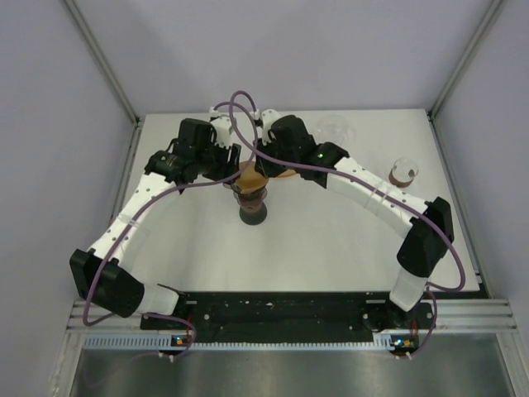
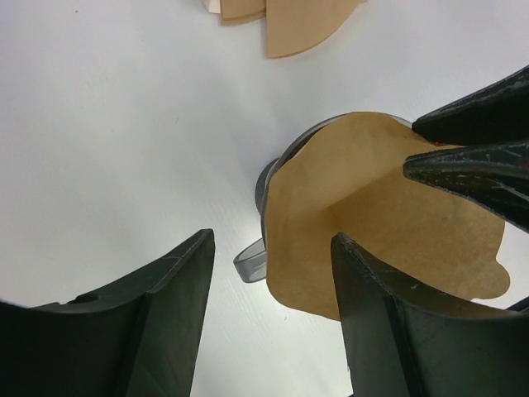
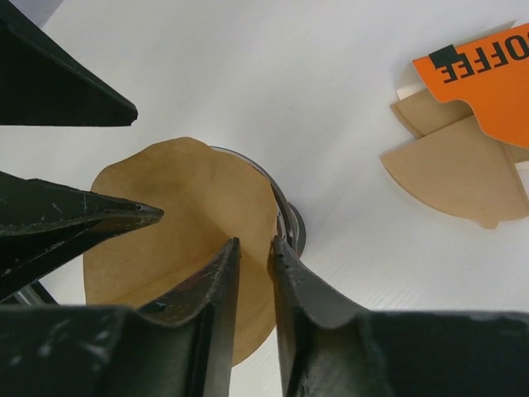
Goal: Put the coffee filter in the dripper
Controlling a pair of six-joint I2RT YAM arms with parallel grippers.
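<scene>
Right pincer [image 3: 254,248] is at the brown paper cone coffee filter's [image 3: 178,223] rim with narrowly parted jaws, left pincer [image 2: 273,248] spread wide beside it, filter sitting partly in the dark glass dripper [image 2: 266,178] mid-table, so push it down evenly.

Brown filter [image 2: 388,223] atop dripper [image 2: 266,186].

- Both arms lean in over the middle of the white desk [image 1: 331,248].
- Their tools meet above the dripper [image 1: 252,207], brown coffee filter [image 1: 250,175] between them.
- A small cup [image 1: 403,171] stands well right.
</scene>
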